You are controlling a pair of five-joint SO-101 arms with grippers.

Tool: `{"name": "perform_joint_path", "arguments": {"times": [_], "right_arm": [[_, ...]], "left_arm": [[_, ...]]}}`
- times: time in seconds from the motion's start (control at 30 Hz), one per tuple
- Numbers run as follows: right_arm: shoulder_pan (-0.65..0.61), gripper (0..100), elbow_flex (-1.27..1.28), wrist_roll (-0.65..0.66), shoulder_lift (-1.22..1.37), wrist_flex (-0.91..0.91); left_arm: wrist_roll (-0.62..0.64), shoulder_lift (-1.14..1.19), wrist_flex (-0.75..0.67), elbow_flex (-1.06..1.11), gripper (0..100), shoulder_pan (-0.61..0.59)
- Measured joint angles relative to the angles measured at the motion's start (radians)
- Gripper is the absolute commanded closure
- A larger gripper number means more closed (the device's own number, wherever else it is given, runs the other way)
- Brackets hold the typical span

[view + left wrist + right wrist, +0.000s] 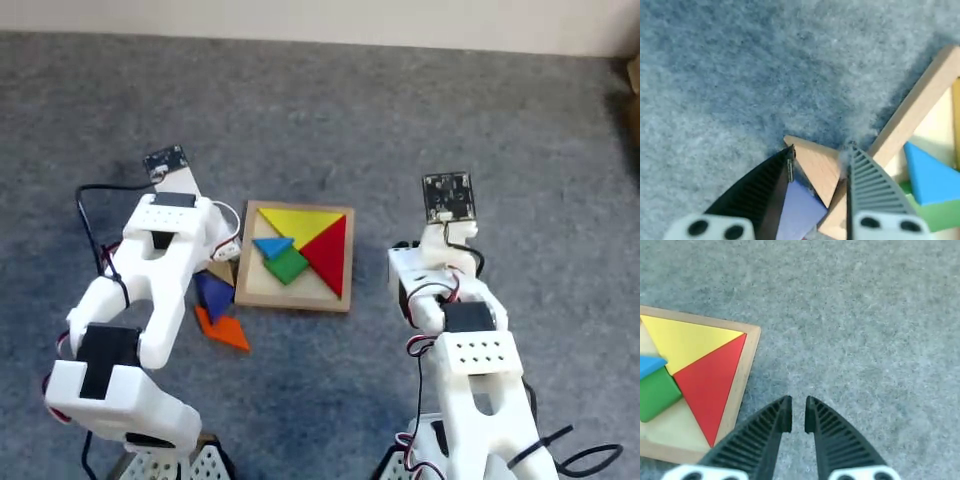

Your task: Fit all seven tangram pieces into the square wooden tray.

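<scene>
Nearest on the left side, left pincer [821,149] low over the grey tabletop [740,75], half apart, with black finger [765,182] and grey finger [867,185] set at two sides of a pale wooden triangle [815,165]. Cannot tell how firmly it holds this triangle, if at all. Just under the triangle, toward the arm, a violet-blue piece [797,212], partly covered by it. Closer to the arm's base in the high view, an orange piece [225,333] flat on the tabletop, just beside the violet-blue piece and outside the tray. Directly beside the triangle, on the side away from the black finger, the light rim of the square wooden tray [912,112]. On the right side, right pincer [796,415] above the tabletop, near the tray's right edge, almost closed, only a thin slit between the tips, nothing between them. Farther on, inside the tray, four pieces: small blue triangle [271,245] touching green square [288,267] near the middle, big red triangle [331,256] along the right wall, big yellow triangle [298,222] along the far wall, red and yellow meeting along one slanted edge. Pale floor of the tray visible along the left and near walls.
</scene>
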Motion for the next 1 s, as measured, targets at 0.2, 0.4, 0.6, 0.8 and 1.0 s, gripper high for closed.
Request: {"name": "perform_joint_path", "arguments": {"times": [0.2, 0.4, 0.6, 0.8, 1.0], "right_arm": [[0.000, 94.3, 0.000, 0.000, 0.000, 0.000], [0.000, 94.3, 0.000, 0.000, 0.000, 0.000], [0.000, 94.3, 0.000, 0.000, 0.000, 0.000], [0.000, 94.3, 0.000, 0.000, 0.000, 0.000], [0.000, 94.3, 0.000, 0.000, 0.000, 0.000]], "left_arm": [[0.000, 0.000, 0.000, -0.002, 83, -0.003], [0.000, 0.009, 0.000, -0.002, 83, -0.003], [0.000, 0.009, 0.000, -0.003, 82, -0.003], [0.000, 0.011, 0.025, -0.014, 82, -0.003], [0.000, 0.017, 0.061, -0.029, 82, -0.003]]}}
